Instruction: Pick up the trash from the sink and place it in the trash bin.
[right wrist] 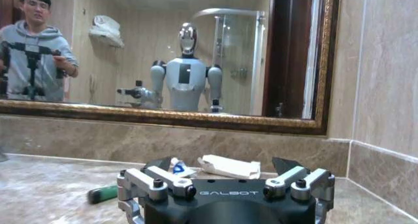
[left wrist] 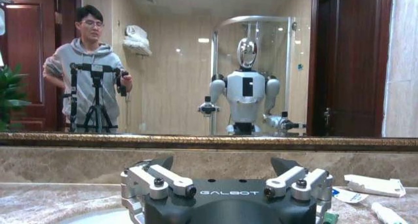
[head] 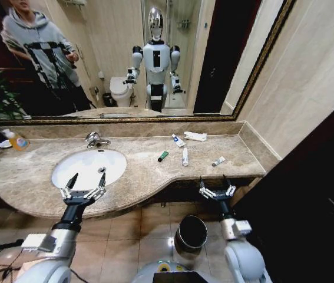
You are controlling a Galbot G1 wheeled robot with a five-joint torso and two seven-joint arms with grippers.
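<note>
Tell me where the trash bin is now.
In the head view the bin stands on the floor below the counter, near the right gripper.

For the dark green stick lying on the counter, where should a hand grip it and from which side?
Probably from above, pinching across the middle of the green stick. It lies flat on the marble counter to the right of the sink, with bare stone around it, so fingers could straddle its narrow width. The right hand, open at the counter's front edge, looks nearer.

Warm, even indoor light, glare on the trash bin [head: 191,233] rim, edges bowed by wide-angle distortion.
</note>
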